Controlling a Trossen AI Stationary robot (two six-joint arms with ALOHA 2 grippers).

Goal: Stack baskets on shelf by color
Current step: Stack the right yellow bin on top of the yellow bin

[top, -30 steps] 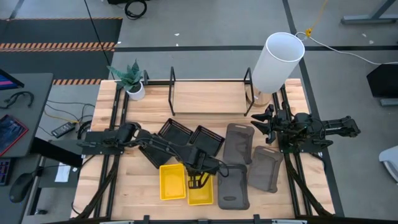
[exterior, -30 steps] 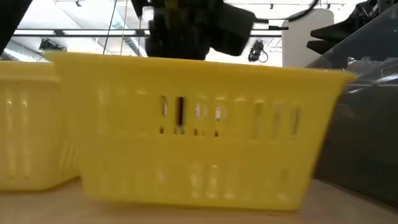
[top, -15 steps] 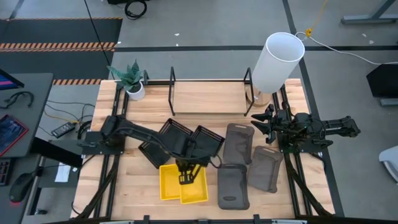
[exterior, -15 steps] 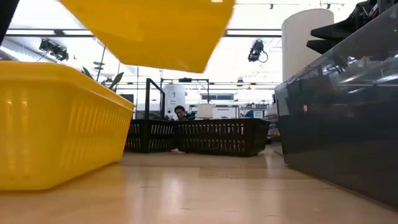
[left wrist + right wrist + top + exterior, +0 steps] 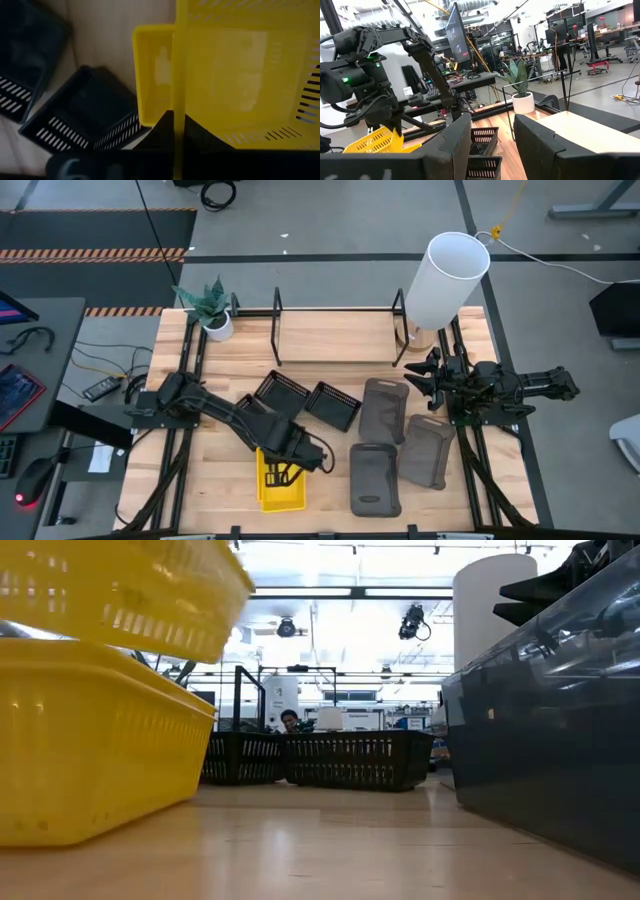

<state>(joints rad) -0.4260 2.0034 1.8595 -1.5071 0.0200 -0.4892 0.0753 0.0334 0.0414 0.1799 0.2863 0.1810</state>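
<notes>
While the right gripper [image 5: 432, 385] is idling with fingers apart, the left gripper [image 5: 283, 476] is pinching a yellow basket [image 5: 240, 75] directly above another yellow basket [image 5: 152, 75], nesting in progress; next: align, lower.

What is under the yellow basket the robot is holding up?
Another yellow basket sits on the table right under the lifted yellow basket, which the left gripper holds by its wall. Whatever may lie inside the lower one is hidden.

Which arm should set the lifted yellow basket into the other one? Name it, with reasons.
Left. Its pincer already grips the raised yellow basket by the wall, directly over the yellow basket on the table. The right pincer waits open beside the white cylinder, far off.
</notes>
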